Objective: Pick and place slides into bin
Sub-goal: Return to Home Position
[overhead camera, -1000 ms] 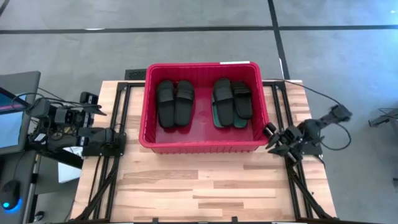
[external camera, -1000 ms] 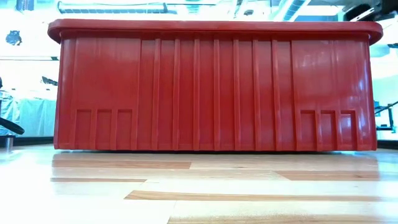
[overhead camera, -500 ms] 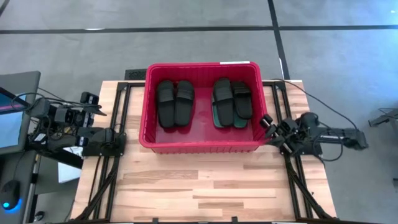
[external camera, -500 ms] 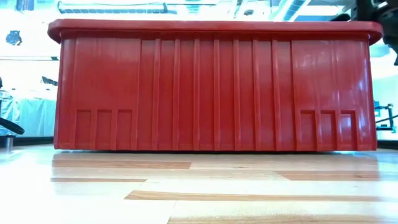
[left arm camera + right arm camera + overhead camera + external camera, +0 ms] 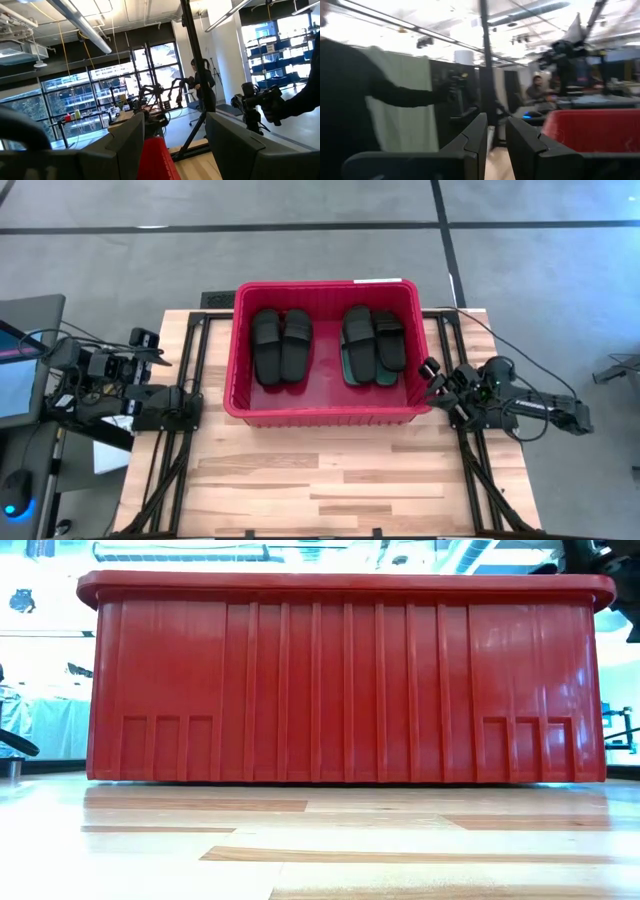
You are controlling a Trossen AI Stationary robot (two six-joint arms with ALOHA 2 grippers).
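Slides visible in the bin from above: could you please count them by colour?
Black slides: 4
Teal slides: 2, only edges showing beneath black ones
Total: 6 visible; more may lie hidden underneath.

Red ribbed bin (image 5: 326, 417) stands upright at the far middle of the tabletop (image 5: 330, 470). Inside, lying flat: a black pair (image 5: 281, 345) side by side at left; a stack (image 5: 374, 340) of black slides at right, teal showing beneath.
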